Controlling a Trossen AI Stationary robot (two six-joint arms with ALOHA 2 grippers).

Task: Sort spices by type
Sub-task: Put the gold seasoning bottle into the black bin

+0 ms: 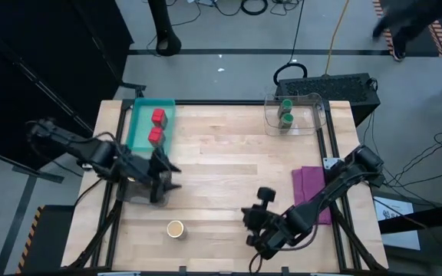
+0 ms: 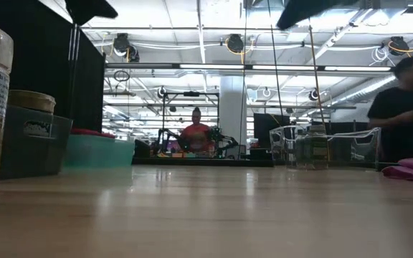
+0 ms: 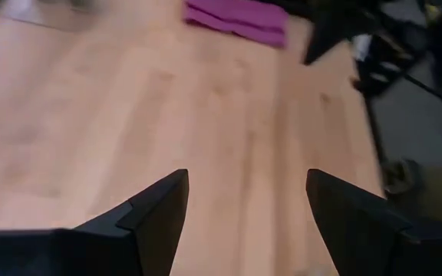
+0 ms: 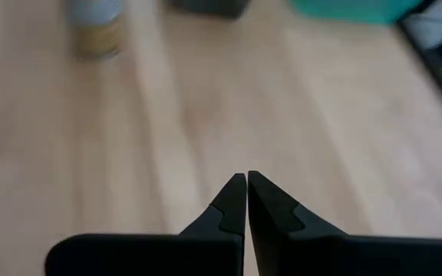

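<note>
Left gripper (image 1: 162, 178), fingers spread and empty, hovers near the bench's left edge beside bare central wood, while an upright tan spice jar (image 1: 176, 228) stands by the front edge.

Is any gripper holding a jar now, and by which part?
Nothing is held. The left gripper is open and empty; the right gripper is shut on nothing.

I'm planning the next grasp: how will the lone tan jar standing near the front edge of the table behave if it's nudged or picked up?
The tan jar stands upright and looks taller than wide in the low view, so a high sideways push may tip it. Being round, it would probably roll once down. Its smooth labelled wall could be a bit slippery, so a firm grip around the middle seems wiser.
</note>
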